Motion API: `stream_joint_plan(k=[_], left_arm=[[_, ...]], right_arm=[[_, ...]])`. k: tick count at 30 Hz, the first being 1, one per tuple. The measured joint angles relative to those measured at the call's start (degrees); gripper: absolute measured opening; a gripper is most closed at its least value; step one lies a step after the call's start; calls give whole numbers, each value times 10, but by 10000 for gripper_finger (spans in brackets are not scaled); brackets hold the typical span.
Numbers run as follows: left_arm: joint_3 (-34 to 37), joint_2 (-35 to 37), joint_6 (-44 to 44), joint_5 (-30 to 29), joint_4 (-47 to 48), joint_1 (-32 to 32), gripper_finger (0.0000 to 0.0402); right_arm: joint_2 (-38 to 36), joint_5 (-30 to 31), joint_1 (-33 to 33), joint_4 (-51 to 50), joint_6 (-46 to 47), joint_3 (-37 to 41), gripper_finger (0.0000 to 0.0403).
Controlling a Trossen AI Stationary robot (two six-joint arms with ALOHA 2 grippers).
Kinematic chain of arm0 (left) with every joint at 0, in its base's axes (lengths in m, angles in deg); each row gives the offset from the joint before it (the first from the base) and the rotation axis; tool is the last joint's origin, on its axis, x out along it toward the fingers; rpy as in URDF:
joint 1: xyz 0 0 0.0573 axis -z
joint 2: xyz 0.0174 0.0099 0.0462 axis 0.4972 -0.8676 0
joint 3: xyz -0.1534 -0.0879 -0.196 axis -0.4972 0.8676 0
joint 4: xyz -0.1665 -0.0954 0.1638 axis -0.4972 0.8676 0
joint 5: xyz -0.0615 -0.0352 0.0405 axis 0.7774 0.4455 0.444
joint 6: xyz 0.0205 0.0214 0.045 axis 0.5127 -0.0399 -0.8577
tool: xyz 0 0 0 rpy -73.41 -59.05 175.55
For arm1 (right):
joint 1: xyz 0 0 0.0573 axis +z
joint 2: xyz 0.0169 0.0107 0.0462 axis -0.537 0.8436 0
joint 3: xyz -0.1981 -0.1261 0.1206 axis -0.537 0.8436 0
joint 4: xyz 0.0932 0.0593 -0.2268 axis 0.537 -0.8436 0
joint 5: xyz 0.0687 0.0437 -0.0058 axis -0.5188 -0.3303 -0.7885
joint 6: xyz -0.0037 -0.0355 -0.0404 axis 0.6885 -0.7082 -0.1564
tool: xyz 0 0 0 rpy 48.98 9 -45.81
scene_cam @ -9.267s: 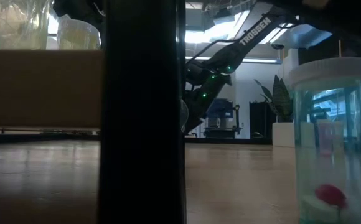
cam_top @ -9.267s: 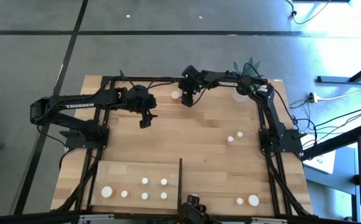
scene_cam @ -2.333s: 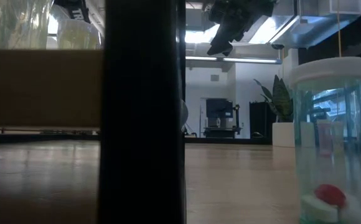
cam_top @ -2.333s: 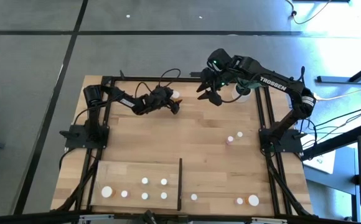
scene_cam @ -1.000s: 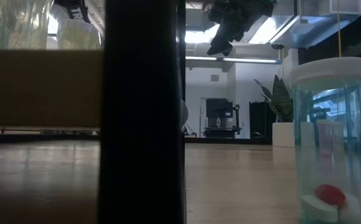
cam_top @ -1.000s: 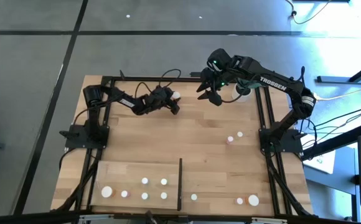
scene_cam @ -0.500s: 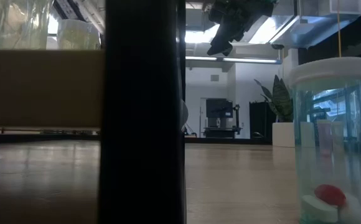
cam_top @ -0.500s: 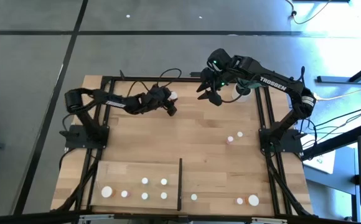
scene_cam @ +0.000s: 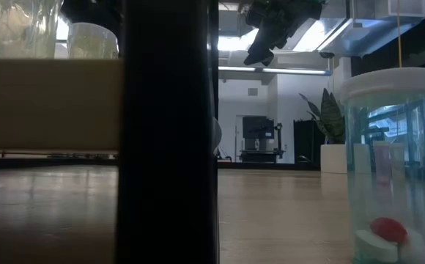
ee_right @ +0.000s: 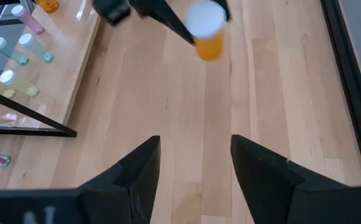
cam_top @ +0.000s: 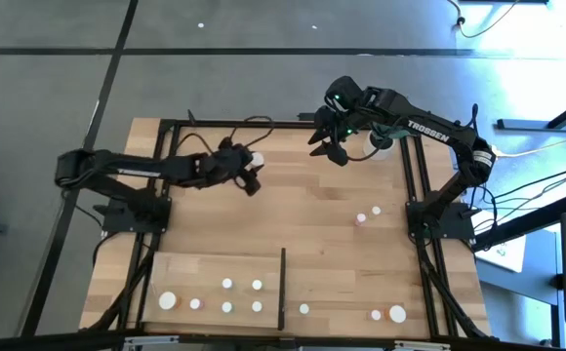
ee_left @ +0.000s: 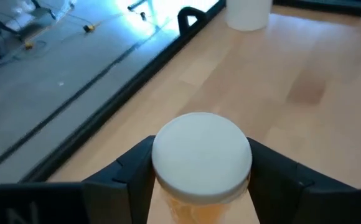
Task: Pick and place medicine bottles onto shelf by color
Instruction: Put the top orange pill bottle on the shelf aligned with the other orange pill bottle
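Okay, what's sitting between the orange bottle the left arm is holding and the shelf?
Only bare tabletop. In the high view, nothing lies between the orange bottle in the left end effector and the shelf.

From my table-level camera a broad black upright [scene_cam: 167,132] fills the middle of the picture. A claw [scene_cam: 260,53] hangs high up just beside that upright, dark against the ceiling lights; I cannot tell how its fingers stand. Well below the claw and off to the far side from the upright, a clear bottle [scene_cam: 388,165] with a white cap stands on the tabletop [scene_cam: 286,220], something red at its bottom. Beyond it is a potted plant [scene_cam: 330,136].
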Motion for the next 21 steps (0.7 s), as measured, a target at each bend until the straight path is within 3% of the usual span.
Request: stream_joint_plan(k=[21], left_arm=[[0, 201, 158, -35, 280, 229, 199]], right_arm=[[0, 0, 0, 3, 0, 0, 198]])
